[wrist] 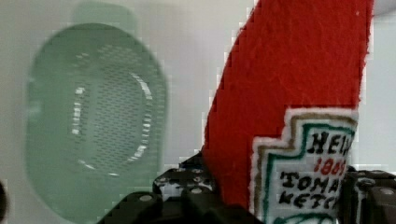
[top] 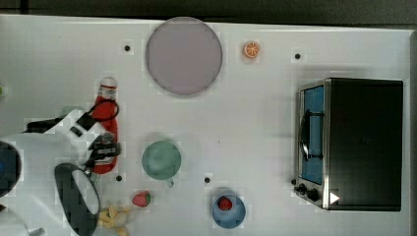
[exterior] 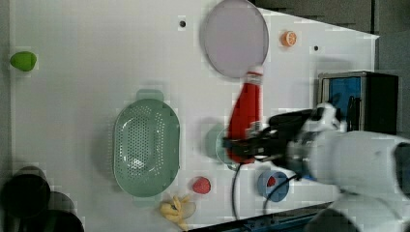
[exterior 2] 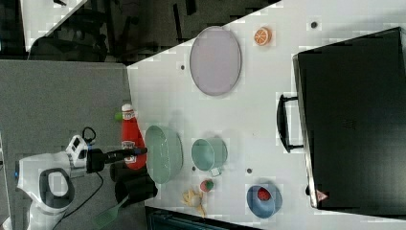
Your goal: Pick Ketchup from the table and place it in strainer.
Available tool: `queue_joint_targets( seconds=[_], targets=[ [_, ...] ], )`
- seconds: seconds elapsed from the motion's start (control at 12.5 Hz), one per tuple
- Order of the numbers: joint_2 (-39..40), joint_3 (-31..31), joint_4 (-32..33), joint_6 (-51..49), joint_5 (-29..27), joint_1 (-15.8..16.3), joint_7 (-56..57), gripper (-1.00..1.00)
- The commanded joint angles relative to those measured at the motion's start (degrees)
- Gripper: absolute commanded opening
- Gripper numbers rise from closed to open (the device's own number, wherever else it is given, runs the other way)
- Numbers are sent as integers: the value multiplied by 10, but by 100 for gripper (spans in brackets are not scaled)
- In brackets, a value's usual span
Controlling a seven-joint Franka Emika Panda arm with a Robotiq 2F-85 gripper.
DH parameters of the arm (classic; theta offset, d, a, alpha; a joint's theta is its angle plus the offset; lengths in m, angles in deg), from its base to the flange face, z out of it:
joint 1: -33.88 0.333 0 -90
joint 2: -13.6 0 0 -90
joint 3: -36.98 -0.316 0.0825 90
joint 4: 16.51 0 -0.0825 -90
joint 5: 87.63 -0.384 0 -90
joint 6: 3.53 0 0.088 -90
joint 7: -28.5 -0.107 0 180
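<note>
Black boxy oven (top: 364,142) well apart from the claw (exterior: 241,145), across the white table (top: 255,113). Mint strainer (exterior: 146,147), oval, perforated, nothing inside, near the claw on the left view's left. Round lilac plate (top: 184,55), bare. Red Ketchup (exterior: 245,116), soft felt-like surface with stitched label, clamped at its lower body between the claw's fingers, lifted off the table. Green cup (top: 161,160) just beside. Blue bowl (top: 228,209) holding a strawberry (top: 225,203).
</note>
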State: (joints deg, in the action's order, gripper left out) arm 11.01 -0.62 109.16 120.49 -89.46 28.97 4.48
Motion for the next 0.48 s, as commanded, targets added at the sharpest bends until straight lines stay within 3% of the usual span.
queue_joint_targets(
  seconds=[0.08, 0.48],
  targets=[
    [47, -39, -7, 52, -3, 6, -168, 26],
    [177, -78, 3, 182, 20, 31, -261, 26]
  ],
)
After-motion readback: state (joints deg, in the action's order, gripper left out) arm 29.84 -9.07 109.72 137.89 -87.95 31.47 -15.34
